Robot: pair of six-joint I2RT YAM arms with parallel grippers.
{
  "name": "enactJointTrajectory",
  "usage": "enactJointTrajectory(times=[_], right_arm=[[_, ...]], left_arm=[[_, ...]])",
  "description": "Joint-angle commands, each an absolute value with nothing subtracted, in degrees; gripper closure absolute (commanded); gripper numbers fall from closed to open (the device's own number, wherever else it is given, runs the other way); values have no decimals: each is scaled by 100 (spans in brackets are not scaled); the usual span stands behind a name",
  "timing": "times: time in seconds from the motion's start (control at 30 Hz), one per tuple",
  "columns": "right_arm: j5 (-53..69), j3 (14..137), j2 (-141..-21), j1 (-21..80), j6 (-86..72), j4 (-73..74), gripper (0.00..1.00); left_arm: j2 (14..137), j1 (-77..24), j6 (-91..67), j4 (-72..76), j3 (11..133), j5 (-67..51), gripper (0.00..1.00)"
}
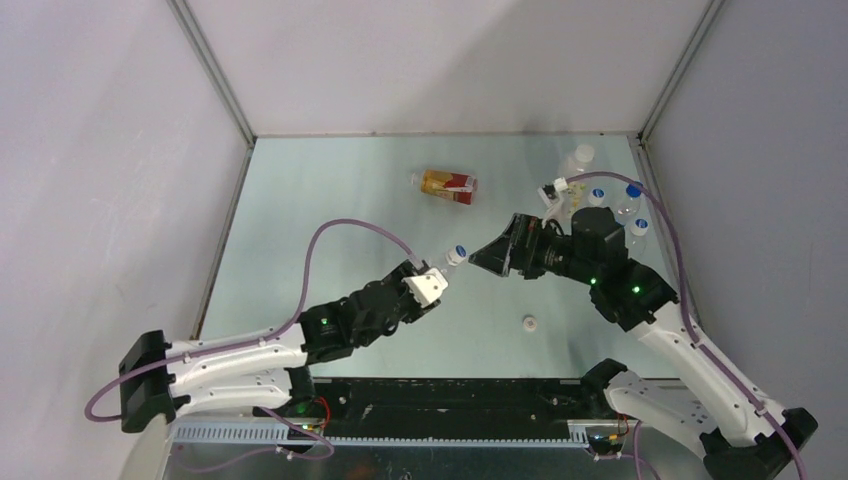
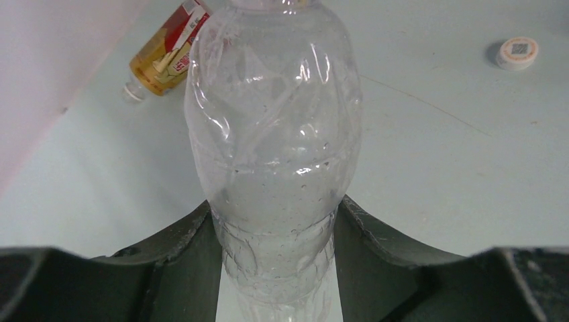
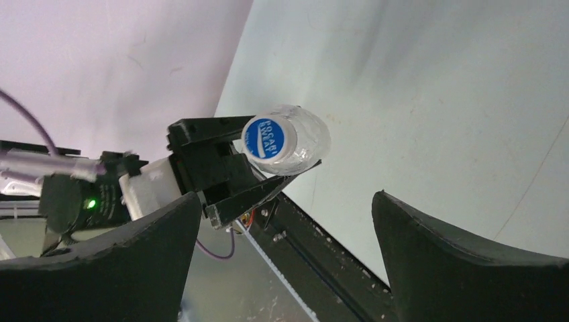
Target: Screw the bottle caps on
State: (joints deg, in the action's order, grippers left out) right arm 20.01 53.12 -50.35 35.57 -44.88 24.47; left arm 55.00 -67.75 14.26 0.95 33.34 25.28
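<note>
1. Partly closed, the left jaws are gripping the clear bottle [image 2: 275, 134], with the fingers [image 2: 181, 255] pressing into its lower body from both sides.
2. The left arm [image 1: 340, 325] is holding that bottle off the table [image 1: 330, 200] over the table's middle, with the neck pointing toward the right edge.
3. A blue cap [image 3: 270, 137] is sitting on the neck of the held bottle. Whether it is fully screwed down cannot be told.
4. The right jaws are standing wide open and holding nothing. The fingers [image 3: 456, 261] are spread well apart on either side of the wrist view.
5. The right arm [image 1: 620, 290] is aiming these open jaws at the blue cap from the right-edge side. They are near the cap but not gripping it.
6. The amber bottle [image 1: 448, 186], with its red-orange label, is lying on its side near the middle of the far edge, its neck pointing toward the left edge.
7. A white cap [image 1: 529, 322] is lying loose on the table nearer the near edge, well apart from every bottle.
8. A cluster of other bottles [image 1: 600, 195] is standing in the far right corner, several of them wearing blue caps.
</note>
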Motion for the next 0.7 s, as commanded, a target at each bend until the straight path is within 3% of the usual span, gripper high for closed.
enactJointTrajectory(times=[0.0, 0.1, 0.33, 0.67], right_arm=[[2751, 5326, -4759, 3156, -3921, 1914, 1], [3309, 5291, -4582, 2883, -3261, 1749, 1], [3329, 4558, -4091, 2784, -2698, 816, 1], [3866, 4990, -4395, 2712, -1023, 1210, 2]], left_arm=[[5438, -6446, 747, 449, 3285, 1961, 79], [5358, -6332, 588, 496, 3261, 1765, 79], [5168, -6043, 555, 447, 3305, 832, 79], [5201, -5496, 682, 365, 3543, -1259, 80]])
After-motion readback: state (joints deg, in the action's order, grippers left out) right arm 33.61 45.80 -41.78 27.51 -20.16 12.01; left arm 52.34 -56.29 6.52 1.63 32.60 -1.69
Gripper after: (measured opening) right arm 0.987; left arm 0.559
